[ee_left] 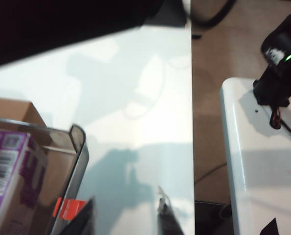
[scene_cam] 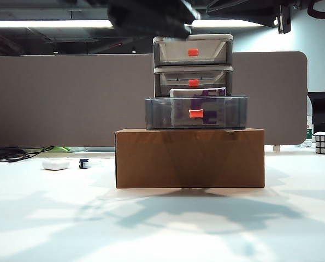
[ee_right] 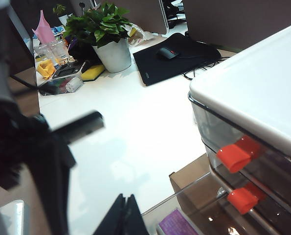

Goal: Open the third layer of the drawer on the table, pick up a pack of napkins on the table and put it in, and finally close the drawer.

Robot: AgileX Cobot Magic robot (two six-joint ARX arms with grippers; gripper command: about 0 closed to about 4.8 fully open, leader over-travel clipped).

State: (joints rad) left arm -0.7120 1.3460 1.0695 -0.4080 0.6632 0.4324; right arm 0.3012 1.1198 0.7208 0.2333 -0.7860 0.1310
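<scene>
The pack of napkins (scene_cam: 198,103) stood in the pulled-out third layer (scene_cam: 195,113) (handle forward). The left gripper (ee_left: 127,218) hovered beside it, fingers apart and empty. The right gripper (ee_right: 127,214) hung near the drawer (scene_cam: 193,64), fingers together.

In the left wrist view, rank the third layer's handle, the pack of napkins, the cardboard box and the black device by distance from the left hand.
From the left hand:
1. Handle, right beside one finger.
2. Pack of napkins, inside the open third layer.
3. Cardboard box, beneath that layer.
4. Black device, on the other table.
</scene>
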